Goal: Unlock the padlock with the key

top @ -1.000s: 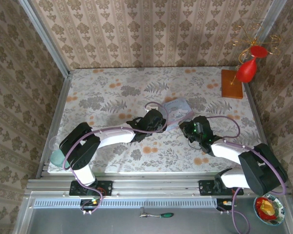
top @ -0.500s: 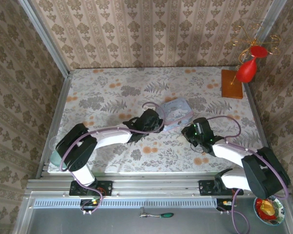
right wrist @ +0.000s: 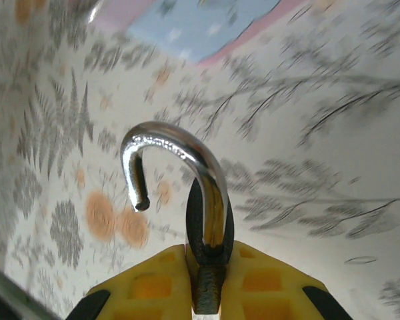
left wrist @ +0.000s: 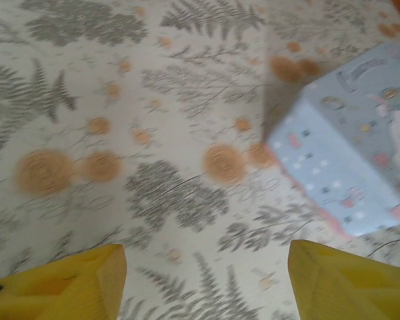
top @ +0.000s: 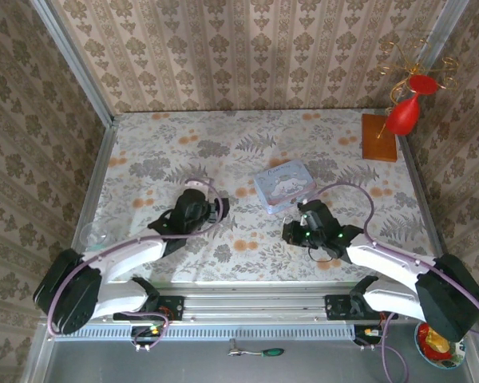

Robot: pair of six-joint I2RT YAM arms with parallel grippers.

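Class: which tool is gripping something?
The right tool, shut on the dark padlock with a shiny metal loop; the left tool stands open, empty.

Small dark blocky padlock pinched between yellow fingers of right gripper, shiny curved metal shackle standing open, free end in air. Farther off, pale blue rectangular tin box on fern-patterned tablecloth.

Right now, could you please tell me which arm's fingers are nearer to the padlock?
Right. The right fingers are shut on the padlock itself; the left fingers stand open, apart from it, off to its left.
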